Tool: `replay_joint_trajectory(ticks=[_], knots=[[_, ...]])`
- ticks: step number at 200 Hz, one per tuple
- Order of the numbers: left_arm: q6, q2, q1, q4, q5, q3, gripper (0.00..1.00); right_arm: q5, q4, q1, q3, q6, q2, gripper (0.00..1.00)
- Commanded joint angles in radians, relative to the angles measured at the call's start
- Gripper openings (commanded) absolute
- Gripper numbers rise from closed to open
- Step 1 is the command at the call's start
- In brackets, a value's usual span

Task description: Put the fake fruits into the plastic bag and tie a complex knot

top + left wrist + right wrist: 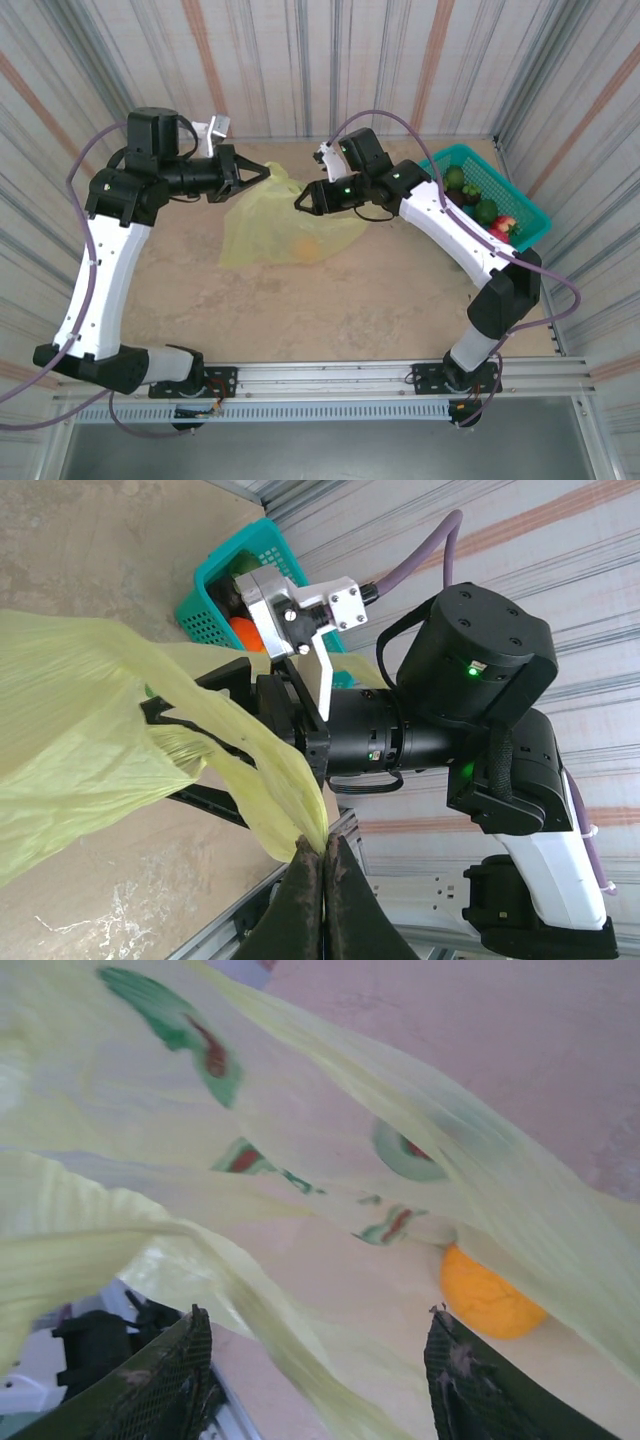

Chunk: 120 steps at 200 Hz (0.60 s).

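Note:
The pale yellow-green plastic bag lies on the table between the arms, and an orange fruit shows through its film. My left gripper is shut on a bag handle at the bag's far-left top, holding it up. My right gripper stands open at the bag's right side, with a handle strip running between its fingers. In the right wrist view the orange fruit lies inside the bag just beyond the right finger. Other fake fruits, green, dark and red, sit in the basket.
A teal mesh-sided basket stands at the far right beside the corrugated wall, also seen as the basket behind the right arm. Walls enclose the table on three sides. An aluminium rail runs along the near edge.

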Motion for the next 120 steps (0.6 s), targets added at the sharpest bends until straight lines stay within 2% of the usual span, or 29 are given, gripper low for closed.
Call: replay_joint_trajectory(ticks=[1,24,61,87,120], knots=[[0.031,-0.001,0.003,-0.001,0.015,0.018,0.00,-0.060,0.038,-0.015,0.013,0.019,-0.010,0.53],[0.039,-0.036,0.003,0.038,-0.023,-0.022,0.00,-0.127,0.127,-0.054,-0.027,0.077,-0.045,0.52],[-0.161,-0.128,0.002,0.381,-0.031,-0.262,0.00,-0.134,0.119,-0.092,-0.011,0.090,-0.083,0.55],[-0.178,-0.114,0.003,0.391,-0.026,-0.266,0.00,-0.098,0.070,-0.127,0.020,0.068,-0.122,0.55],[-0.171,-0.098,0.003,0.368,-0.032,-0.229,0.00,-0.106,0.090,-0.236,0.049,0.152,-0.185,0.56]])
